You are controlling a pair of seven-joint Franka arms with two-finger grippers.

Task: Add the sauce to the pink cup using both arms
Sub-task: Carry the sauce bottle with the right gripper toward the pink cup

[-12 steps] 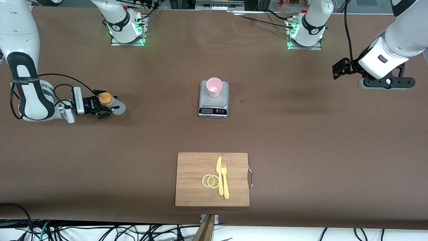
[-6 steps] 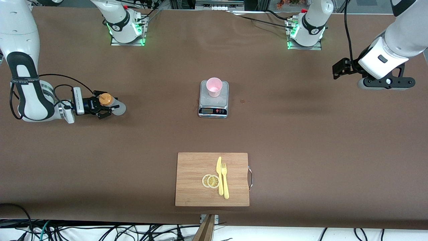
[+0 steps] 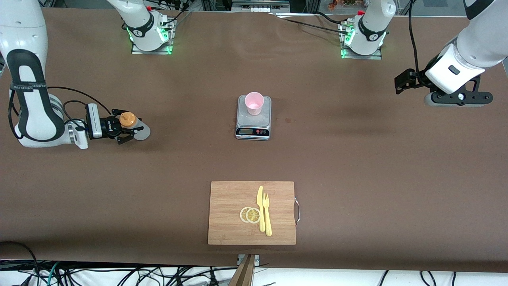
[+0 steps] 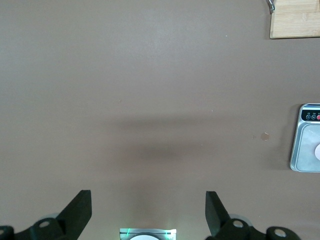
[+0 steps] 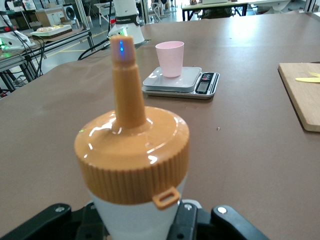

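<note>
Two arms in view. Right gripper (image 3: 126, 129) at mid-left of the frame, low at the table, clenched on the sauce (image 3: 135, 126), which stands upright, orange cap up. Pink cup (image 3: 254, 103) sits on the scale (image 3: 254, 129) at frame centre. Left gripper (image 3: 401, 82) waits at upper right, fingers (image 4: 79, 210) spread, holding nothing. Cutting board (image 3: 230, 198) at lower centre.

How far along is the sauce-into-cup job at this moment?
Early. Done: the right gripper has shut on the sauce bottle, upright at the right arm's end of the table. Left: carrying it to the pink cup on the scale and squeezing. The left gripper waits open above bare table.
</note>
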